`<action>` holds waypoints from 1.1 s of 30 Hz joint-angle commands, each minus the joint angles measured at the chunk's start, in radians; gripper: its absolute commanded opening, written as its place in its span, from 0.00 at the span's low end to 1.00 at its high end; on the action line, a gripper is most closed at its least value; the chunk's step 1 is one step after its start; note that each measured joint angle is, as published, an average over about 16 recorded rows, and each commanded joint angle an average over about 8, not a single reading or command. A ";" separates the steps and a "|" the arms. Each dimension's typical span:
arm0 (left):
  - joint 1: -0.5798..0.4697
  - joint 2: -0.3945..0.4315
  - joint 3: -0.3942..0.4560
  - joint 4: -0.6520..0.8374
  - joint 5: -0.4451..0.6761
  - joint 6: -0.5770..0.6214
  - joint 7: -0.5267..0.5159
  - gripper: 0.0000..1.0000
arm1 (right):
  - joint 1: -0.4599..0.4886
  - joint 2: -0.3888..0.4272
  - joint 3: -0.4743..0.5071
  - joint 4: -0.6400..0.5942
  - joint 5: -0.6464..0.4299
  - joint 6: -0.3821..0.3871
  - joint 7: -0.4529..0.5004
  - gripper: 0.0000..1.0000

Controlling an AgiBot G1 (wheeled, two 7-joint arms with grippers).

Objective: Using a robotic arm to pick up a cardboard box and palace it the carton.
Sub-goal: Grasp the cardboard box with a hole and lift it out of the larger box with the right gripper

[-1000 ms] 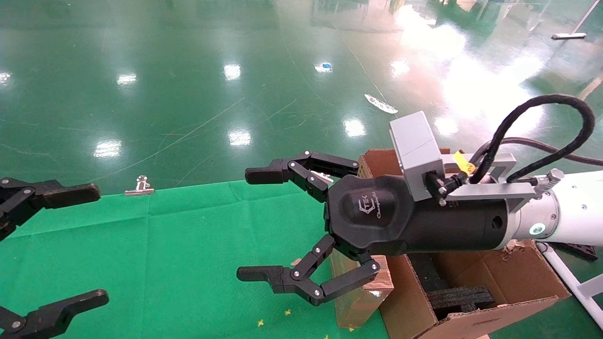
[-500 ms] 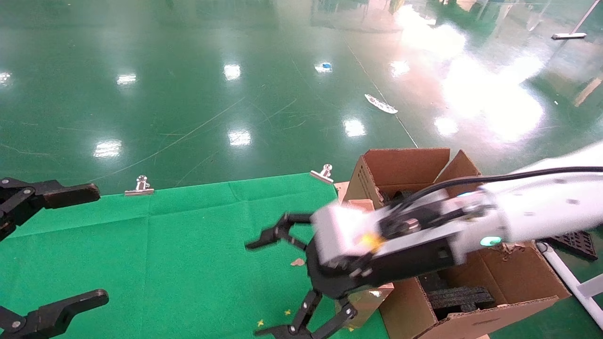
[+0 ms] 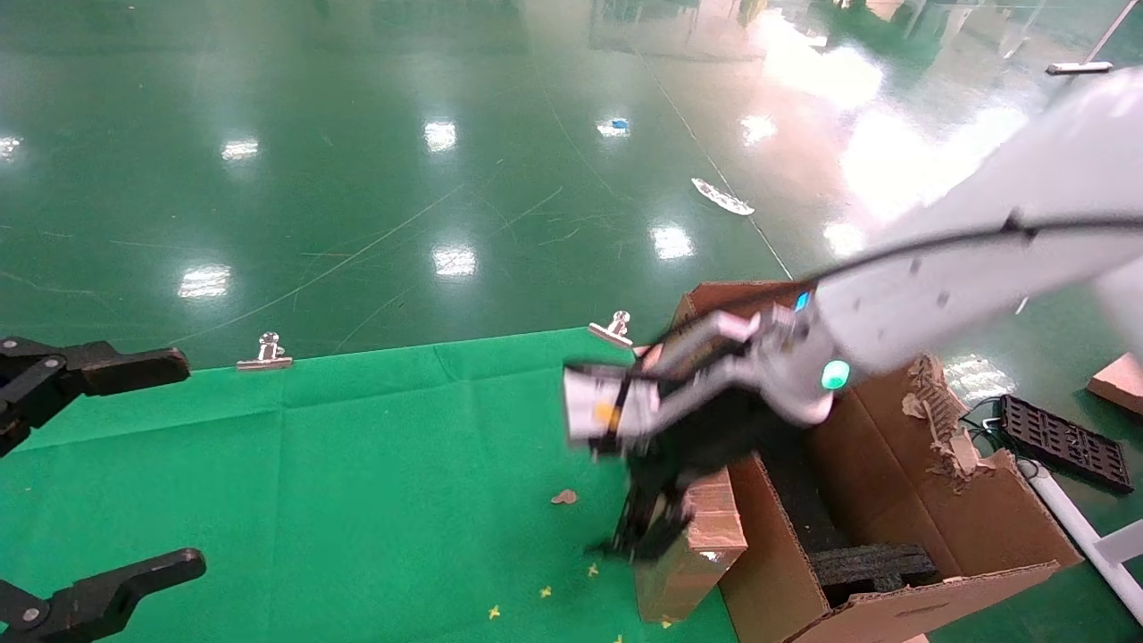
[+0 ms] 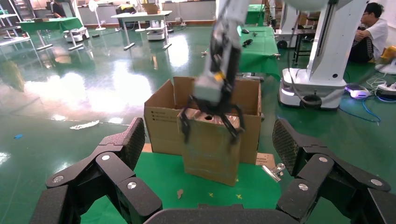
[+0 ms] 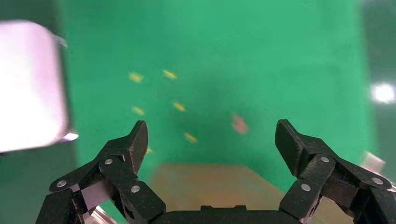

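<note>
Glossy green factory flooring [image 3: 375,170] is seen beyond a green cloth-covered table [image 3: 295,482], whose far edge is pinned by two silver binder clips [image 3: 264,355]. At the table's right edge the small taped cardboard box [image 3: 692,545] is stood upright on the cloth, touching the near-left wall of the large corrugated carton [image 3: 893,527], in which black foam blocks [image 3: 871,564] are lodged. The robotic arm [image 3: 964,277], white-cased with a grey box camera [image 3: 594,406] and a black cable, is reached down from the upper right, and the right gripper [image 4: 211,123] is pointed downward over the cloth, just left of the cardboard box. In the left wrist view its two fingers [image 4: 185,127] are spread wide and set in front of the box's near face, with the round hole in the top face visible between them; whether the pads touch the box cannot be told. In the right wrist view the same fingers [image 5: 130,144] are seen apart, with the brown box at the lower edge of the view. The left gripper [image 3: 80,473] is held at the table's left edge, well apart from the box, with its fingers wide open and nothing between them.
</note>
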 commanded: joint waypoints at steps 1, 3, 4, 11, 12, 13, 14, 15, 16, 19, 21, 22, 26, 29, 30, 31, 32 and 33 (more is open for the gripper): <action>0.000 0.000 0.000 0.000 0.000 0.000 0.000 1.00 | 0.068 0.001 -0.042 0.000 -0.027 -0.005 0.036 1.00; 0.000 0.000 0.000 0.000 0.000 0.000 0.000 1.00 | 0.136 0.003 -0.105 -0.001 -0.030 -0.008 0.071 1.00; 0.000 0.000 0.000 0.000 0.000 0.000 0.000 1.00 | 0.170 0.004 -0.140 -0.001 -0.031 -0.009 0.089 1.00; 0.000 0.000 0.001 0.000 -0.001 0.000 0.000 1.00 | 0.361 0.007 -0.371 -0.001 0.008 -0.005 0.171 1.00; 0.000 0.000 0.001 0.000 -0.001 0.000 0.000 1.00 | 0.379 0.006 -0.398 -0.001 0.016 -0.004 0.174 1.00; 0.000 0.000 0.001 0.000 -0.001 0.000 0.001 1.00 | 0.397 0.005 -0.425 0.000 0.024 -0.002 0.176 1.00; 0.000 0.000 0.001 0.000 -0.001 0.000 0.001 1.00 | 0.412 0.002 -0.451 0.000 0.031 0.000 0.177 1.00; 0.000 0.000 0.001 0.000 -0.001 -0.001 0.001 1.00 | 0.425 -0.002 -0.476 0.001 0.035 0.001 0.177 1.00; 0.000 -0.001 0.001 0.000 -0.001 -0.001 0.001 1.00 | 0.437 -0.006 -0.500 0.001 0.039 0.004 0.179 1.00; 0.000 -0.001 0.001 0.000 -0.001 -0.001 0.001 1.00 | 0.462 -0.021 -0.563 0.002 0.049 0.011 0.185 1.00; 0.000 -0.001 0.002 0.000 -0.001 -0.001 0.001 1.00 | 0.470 -0.032 -0.597 0.003 0.056 0.018 0.193 1.00; 0.000 -0.001 0.002 0.000 -0.001 -0.001 0.001 1.00 | 0.473 -0.037 -0.612 0.003 0.060 0.021 0.198 1.00; 0.000 -0.001 0.002 0.000 -0.001 -0.001 0.001 1.00 | 0.476 -0.050 -0.652 0.003 0.077 0.034 0.212 1.00; 0.000 -0.001 0.002 0.000 -0.002 -0.001 0.001 1.00 | 0.477 -0.055 -0.672 0.003 0.086 0.044 0.223 1.00; 0.000 -0.001 0.002 0.000 -0.002 -0.001 0.001 1.00 | 0.478 -0.056 -0.676 0.003 0.089 0.046 0.226 1.00; -0.001 -0.001 0.002 0.000 -0.002 -0.001 0.001 1.00 | 0.480 -0.056 -0.680 0.003 0.091 0.048 0.231 1.00; -0.001 -0.001 0.002 0.000 -0.002 -0.001 0.001 1.00 | 0.482 -0.055 -0.683 0.002 0.093 0.051 0.237 1.00; -0.001 -0.001 0.002 0.000 -0.002 -0.001 0.001 1.00 | 0.485 -0.054 -0.686 0.001 0.096 0.053 0.245 1.00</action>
